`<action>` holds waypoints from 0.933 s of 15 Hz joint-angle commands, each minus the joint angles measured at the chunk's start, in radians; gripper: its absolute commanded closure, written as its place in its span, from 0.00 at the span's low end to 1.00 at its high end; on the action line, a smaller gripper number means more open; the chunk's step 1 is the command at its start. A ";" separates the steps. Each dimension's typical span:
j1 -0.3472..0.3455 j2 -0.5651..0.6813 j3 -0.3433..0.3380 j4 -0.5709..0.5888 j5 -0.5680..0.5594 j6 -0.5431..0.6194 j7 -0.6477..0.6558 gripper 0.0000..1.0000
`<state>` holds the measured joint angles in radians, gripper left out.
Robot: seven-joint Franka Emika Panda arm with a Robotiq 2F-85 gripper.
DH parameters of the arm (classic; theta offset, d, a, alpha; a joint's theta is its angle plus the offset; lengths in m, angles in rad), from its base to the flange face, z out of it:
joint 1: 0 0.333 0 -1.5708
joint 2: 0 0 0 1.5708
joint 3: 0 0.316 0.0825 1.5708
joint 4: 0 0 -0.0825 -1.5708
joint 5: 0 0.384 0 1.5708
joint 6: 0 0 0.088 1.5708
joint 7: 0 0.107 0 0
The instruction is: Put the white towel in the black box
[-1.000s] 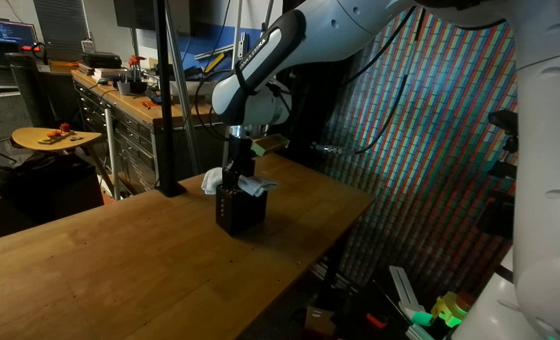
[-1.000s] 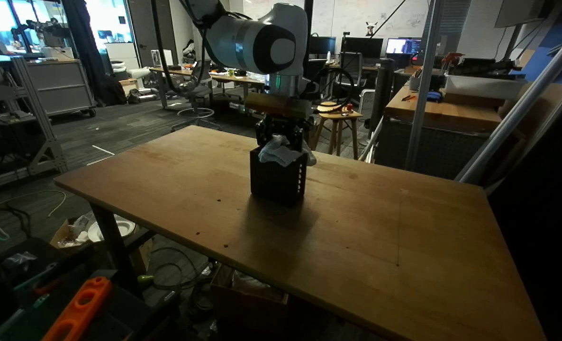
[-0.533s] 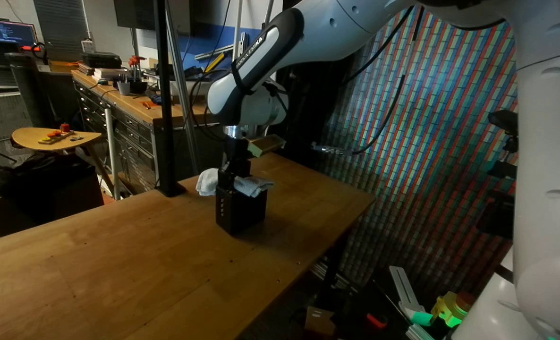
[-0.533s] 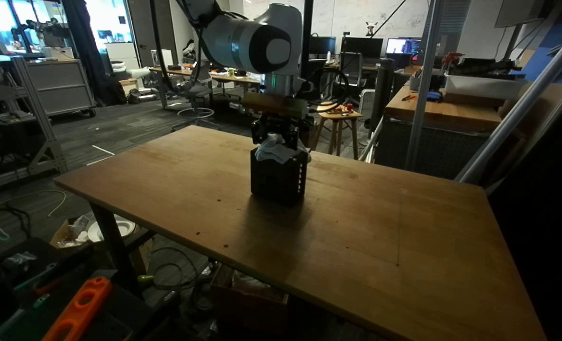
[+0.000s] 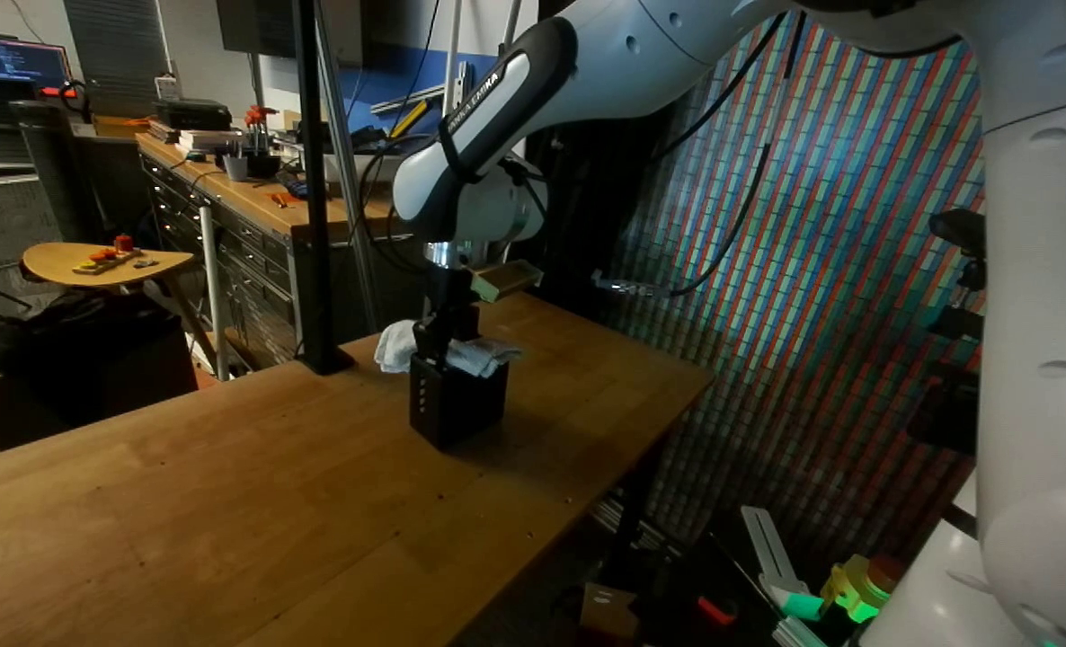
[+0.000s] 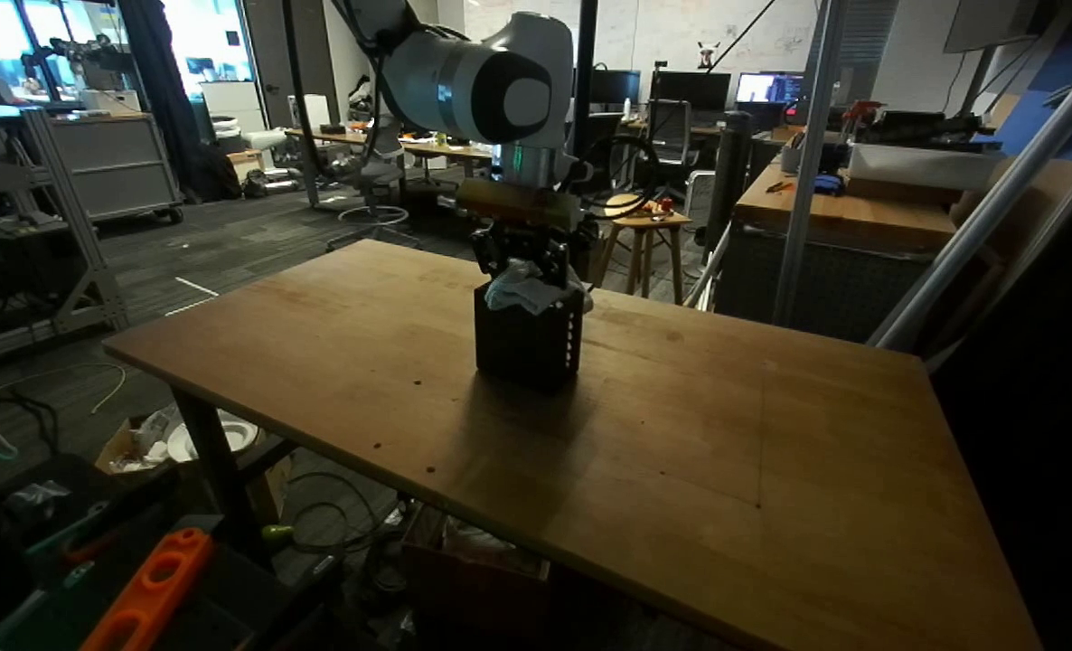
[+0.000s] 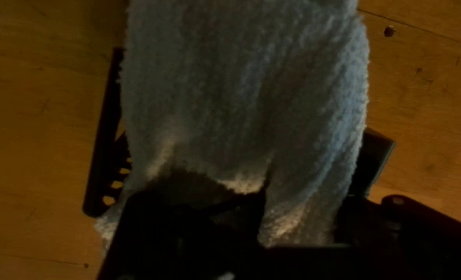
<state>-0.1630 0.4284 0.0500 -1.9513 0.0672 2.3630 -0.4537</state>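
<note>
The rounded white arm (image 5: 627,76) has a black end effector (image 5: 434,349) and cables (image 5: 722,103).

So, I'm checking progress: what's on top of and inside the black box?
The white towel lies across the top of the black box, overhanging its rim. It and the pincer cover most of the opening, so whatever's inside is hidden.

the white towel (image 7: 246,97) and pincer (image 6: 525,273) block the black box (image 6: 527,344) from above; bare counter (image 6: 681,407) around it leaves passage, save a dark post (image 5: 316,225) at one edge.
</note>
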 commanded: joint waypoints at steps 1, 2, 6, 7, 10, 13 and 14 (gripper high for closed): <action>-0.013 0.008 0.013 -0.019 0.029 -0.014 -0.031 0.33; -0.014 0.006 0.014 -0.019 0.030 -0.018 -0.032 0.25; -0.013 -0.005 0.007 -0.018 0.021 -0.041 -0.027 0.00; -0.012 -0.010 0.004 -0.016 0.016 -0.047 -0.022 0.00; -0.007 -0.019 -0.002 -0.008 0.003 -0.063 -0.014 0.00; -0.001 -0.028 -0.008 0.010 -0.012 -0.084 -0.008 0.29; 0.001 -0.031 -0.010 0.015 -0.018 -0.091 -0.006 0.38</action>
<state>-0.1694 0.4238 0.0490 -1.9527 0.0636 2.3125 -0.4581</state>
